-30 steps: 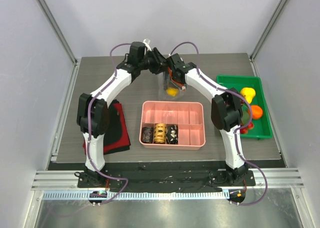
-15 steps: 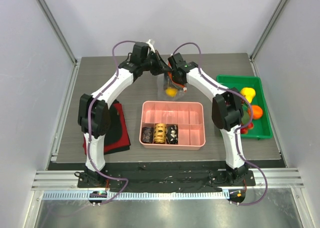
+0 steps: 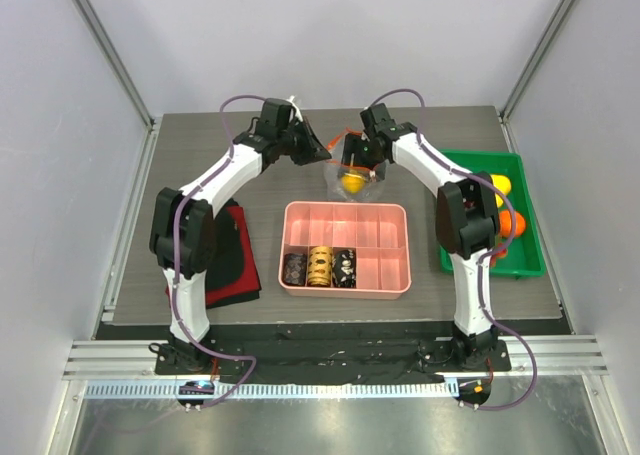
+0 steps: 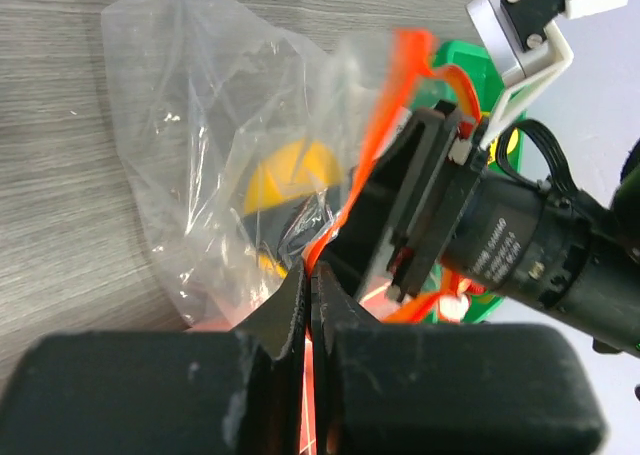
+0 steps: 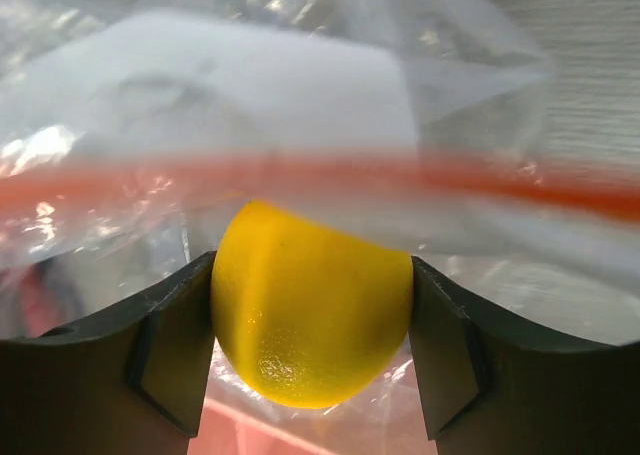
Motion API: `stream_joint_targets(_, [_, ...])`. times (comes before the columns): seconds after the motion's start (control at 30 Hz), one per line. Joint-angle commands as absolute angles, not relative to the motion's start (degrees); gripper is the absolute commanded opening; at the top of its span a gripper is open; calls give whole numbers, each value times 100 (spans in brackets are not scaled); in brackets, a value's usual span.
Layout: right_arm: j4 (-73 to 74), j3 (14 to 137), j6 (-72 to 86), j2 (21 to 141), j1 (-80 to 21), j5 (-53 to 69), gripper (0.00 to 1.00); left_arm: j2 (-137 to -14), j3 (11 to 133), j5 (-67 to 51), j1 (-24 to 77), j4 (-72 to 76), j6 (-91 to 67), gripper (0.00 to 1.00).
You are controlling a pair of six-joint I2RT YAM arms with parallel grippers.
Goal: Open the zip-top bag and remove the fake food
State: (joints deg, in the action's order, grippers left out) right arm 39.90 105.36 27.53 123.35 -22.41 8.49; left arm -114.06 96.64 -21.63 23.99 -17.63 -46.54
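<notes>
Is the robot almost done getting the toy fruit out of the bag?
Nearly. Done: the zip-top bag is open, and other fruits lie in the green tray. In hand: the left fingers pinch the bag's mouth while the right fingers grip a yellow fruit inside it. Left: lifting that fruit out.

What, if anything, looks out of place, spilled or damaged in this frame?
Nothing stands out. The left gripper is shut on the red-orange zip strip of the zip-top bag, and the right gripper, inside the bag's mouth, holds a yellow fake fruit between its fingers. No tear or spill shows.
</notes>
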Motion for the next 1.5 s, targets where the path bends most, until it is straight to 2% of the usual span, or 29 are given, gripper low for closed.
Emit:
stream_joint_targets(0.0, [3693,10871,3154,11725,-2276,1861,1,-11399,9791,-2276,2399,-1565,-4816,0])
stream_joint_targets(0.1, [3106,10759,3595,11497,-2302,2468,2,-11435,9800,-2276,2426,-1582,-4869,0])
stream_joint_targets(0.23, [3216,10600,2255,11259,-2505,2022,2,-11478,9975,-2276,2426,-1870,-4791,0])
stream_joint_targets(0.4, [2770,9766,1810,10618,-2584,1249,2,-11417,10134,-2250,2435,-1995,-4667,0])
stream_joint_targets(0.5, [2812,9791,2792,10573,-2383,1010,1,-11338,10046,-2198,2470,-2047,-4527,0])
stream_joint_targets(0.53, [2752,9756,3247,10591,-2138,1202,1,-11320,9985,-2197,2470,-2039,-4509,0])
stream_joint_targets(0.57, [2568,9660,3643,10600,-1997,1926,2,-11277,9941,-2197,2470,-2056,-4474,0])
stream_joint_targets(0.63, [1673,9265,4743,10573,-1803,2406,1,-11241,9844,-2136,2470,-2074,-4447,0])
stream_joint_targets(0.77, [1230,9351,5081,10617,-1819,2804,2,-11215,9879,-2188,2505,-2109,-4421,0])
stream_joint_targets(0.93, [2592,9958,4351,10732,-2038,1373,2,-11110,9871,-2241,2742,-1839,-4675,0])
stream_joint_targets(1.03, [2357,9529,5042,10521,-2118,818,2,-11048,9756,-2084,2944,-1521,-4965,0])
stream_joint_targets(1.07, [1816,9371,5584,10416,-2127,800,2,-11039,9704,-2022,2997,-1512,-4992,0])
stream_joint_targets(1.13, [1215,8948,5949,10275,-2101,1070,2,-11004,9572,-1951,3032,-1311,-5123,0])
stream_joint_targets(1.2, [1151,9131,6021,10292,-2083,1299,2,-10986,9396,-1881,2962,-1283,-5142,0])
stream_joint_targets(1.33, [528,8895,6143,10143,-1952,2544,2,-11074,9483,-2038,2681,-1389,-5106,0])
stream_joint_targets(1.47, [-1004,8263,6783,9967,-1863,3399,2,-11136,9606,-2267,2584,-1397,-5019,0])
